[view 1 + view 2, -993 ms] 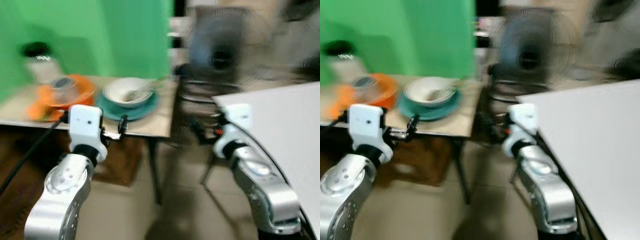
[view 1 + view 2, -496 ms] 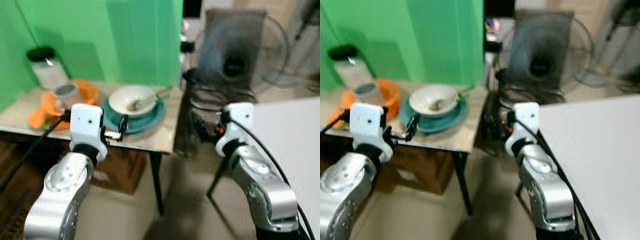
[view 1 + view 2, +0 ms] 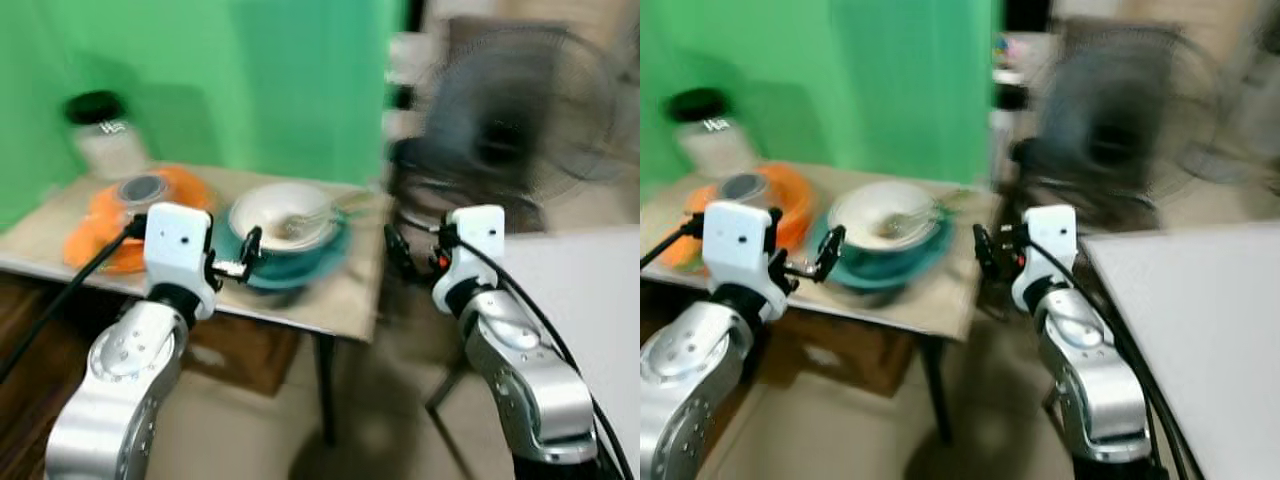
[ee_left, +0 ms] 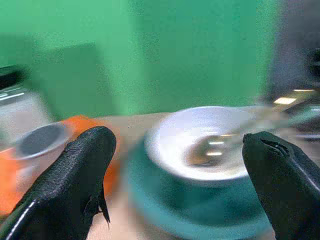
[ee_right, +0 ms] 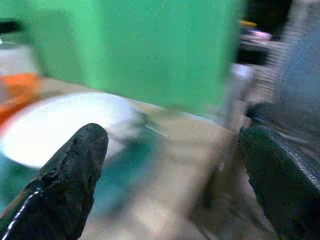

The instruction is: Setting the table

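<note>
A white bowl (image 3: 283, 212) with a metal spoon (image 4: 215, 147) in it sits on a teal plate (image 3: 335, 250) on a small wooden table (image 3: 355, 300). To their left lies an orange plate stack (image 3: 105, 215) holding a small glass (image 3: 143, 190). My left gripper (image 3: 243, 262) hovers open at the table's front edge, just short of the teal plate. In the left wrist view the bowl lies between its fingers (image 4: 80, 180). The right gripper (image 3: 985, 255) is open too, off the table's right end, with nothing between its fingers (image 5: 70, 175).
A jar with a black lid (image 3: 100, 135) stands at the table's back left, against a green backdrop (image 3: 250, 80). A standing fan (image 3: 520, 130) is behind on the right. A white table top (image 3: 1200, 320) runs along my right side. The picture is blurred.
The whole view has swung left, so the wooden table sits more to the centre and the white table shows less. Both arms keep the same raised pose, fingers open.
</note>
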{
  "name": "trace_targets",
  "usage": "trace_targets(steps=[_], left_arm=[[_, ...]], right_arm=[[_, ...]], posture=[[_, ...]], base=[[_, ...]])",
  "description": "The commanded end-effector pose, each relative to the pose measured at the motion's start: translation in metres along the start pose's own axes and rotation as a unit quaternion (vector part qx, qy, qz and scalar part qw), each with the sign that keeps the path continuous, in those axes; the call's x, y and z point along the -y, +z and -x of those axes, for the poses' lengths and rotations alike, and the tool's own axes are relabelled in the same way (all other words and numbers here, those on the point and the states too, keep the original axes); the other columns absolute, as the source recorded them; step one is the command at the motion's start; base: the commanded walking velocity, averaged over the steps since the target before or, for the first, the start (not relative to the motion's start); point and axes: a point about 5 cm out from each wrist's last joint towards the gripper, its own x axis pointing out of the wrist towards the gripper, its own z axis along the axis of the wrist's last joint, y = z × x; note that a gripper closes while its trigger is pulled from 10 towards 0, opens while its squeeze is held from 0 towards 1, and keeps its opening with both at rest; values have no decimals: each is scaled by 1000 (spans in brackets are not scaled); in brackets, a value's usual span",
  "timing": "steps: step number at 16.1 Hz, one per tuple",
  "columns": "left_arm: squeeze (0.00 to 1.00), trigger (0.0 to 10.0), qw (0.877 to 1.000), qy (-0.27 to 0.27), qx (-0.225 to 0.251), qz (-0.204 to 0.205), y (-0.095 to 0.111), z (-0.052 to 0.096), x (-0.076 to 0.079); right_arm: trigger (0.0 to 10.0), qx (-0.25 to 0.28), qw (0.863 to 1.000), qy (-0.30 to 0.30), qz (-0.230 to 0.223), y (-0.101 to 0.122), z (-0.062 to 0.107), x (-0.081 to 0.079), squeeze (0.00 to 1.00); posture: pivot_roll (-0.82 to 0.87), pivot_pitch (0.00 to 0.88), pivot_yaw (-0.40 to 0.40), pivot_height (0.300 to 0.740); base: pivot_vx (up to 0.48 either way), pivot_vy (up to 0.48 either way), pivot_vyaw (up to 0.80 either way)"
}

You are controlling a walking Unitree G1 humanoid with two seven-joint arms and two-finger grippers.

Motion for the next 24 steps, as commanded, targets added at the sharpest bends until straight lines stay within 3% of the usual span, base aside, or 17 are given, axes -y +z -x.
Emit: trace_targets(steps=[1,3,16,19,20,21,24], left_arm=[[0,10000,1000,12,-7,-3,-1,2,-6],[0,10000,1000,10,-9,-3,-2,3,-6],[0,10000,1000,-13,-18,-1,-6,5,4],[0,10000,999,-31,-18,-9,-6,6,9],[0,10000,999,-39,-19,-10,-6,5,10],[0,10000,999,-45,-16,-11,-5,5,10],[0,10000,998,-64,-13,-20,-3,4,8]], right_arm=[[10000,11,1000,20,-8,3,-2,-11,0],[10000,20,999,6,-30,6,-3,-7,0],[10000,22,1000,3,-14,9,-3,-2,0],[10000,32,999,20,-11,16,-8,-2,0],[10000,41,998,51,5,21,-12,-4,0],[10000,41,997,66,25,25,-15,-2,1000],[10000,35,989,111,91,37,-29,13,1000]], posture=[[-3,0,41,740],[-7,0,41,740],[-18,14,27,740],[-18,12,25,740],[-18,12,25,740],[-17,11,23,740],[-17,8,21,740]], base=[[319,0,800],[322,0,0],[319,0,0],[0,0,0],[0,0,0],[0,0,0],[0,0,0]])
